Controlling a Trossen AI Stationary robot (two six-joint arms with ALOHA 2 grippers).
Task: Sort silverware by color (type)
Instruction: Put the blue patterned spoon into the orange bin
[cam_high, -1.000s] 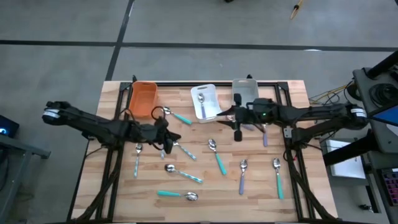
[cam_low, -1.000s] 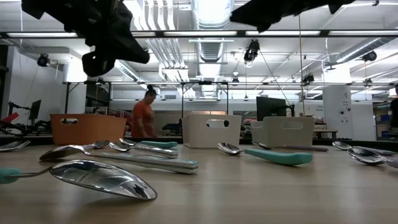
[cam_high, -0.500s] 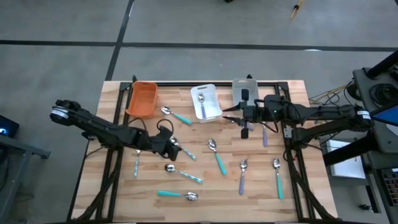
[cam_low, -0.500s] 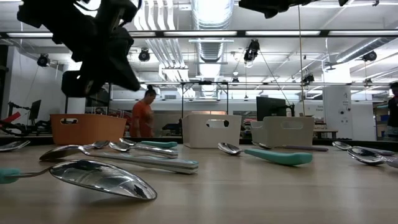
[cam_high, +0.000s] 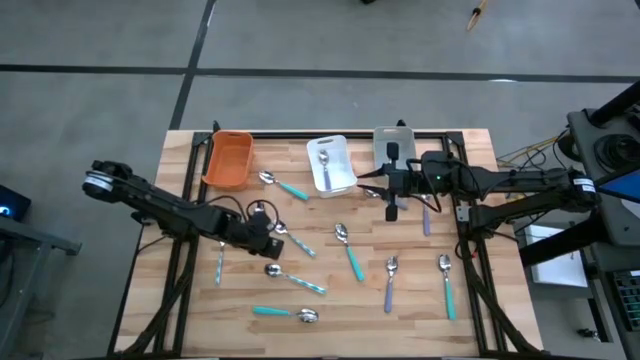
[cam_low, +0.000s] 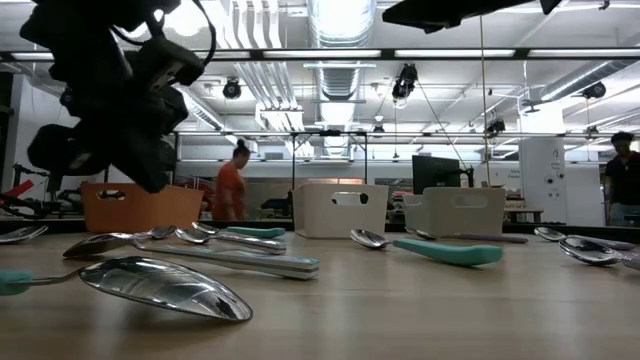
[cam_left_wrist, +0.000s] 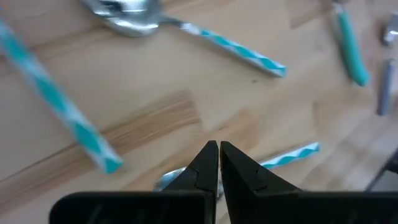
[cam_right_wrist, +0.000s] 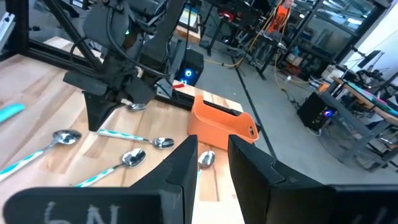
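Observation:
The silverware lies scattered on the wooden table (cam_high: 470, 150): teal-handled spoons (cam_high: 350, 255), lavender-handled spoons and pale teal-striped spoons (cam_high: 297, 280). One spoon (cam_high: 324, 158) lies in the white bin (cam_high: 338, 178). My left gripper (cam_left_wrist: 219, 150) is shut and empty. It points steeply down, a little above the table's left middle (cam_high: 268, 236), close over a striped spoon (cam_left_wrist: 287, 154). My right gripper (cam_right_wrist: 211, 152) is open and empty. It hangs level, high over the table (cam_high: 376, 190), in front of the grey bin (cam_high: 393, 146).
An orange bin (cam_high: 229, 160), the white bin and the grey bin stand in a row along the far edge. Bare wood lies at the near left and near right corners. People stand in the room beyond (cam_low: 229, 190).
My left gripper has sunk toward the table, has come a little toward the near edge and has rolled about its own axis. It now hangs low over the striped spoons.

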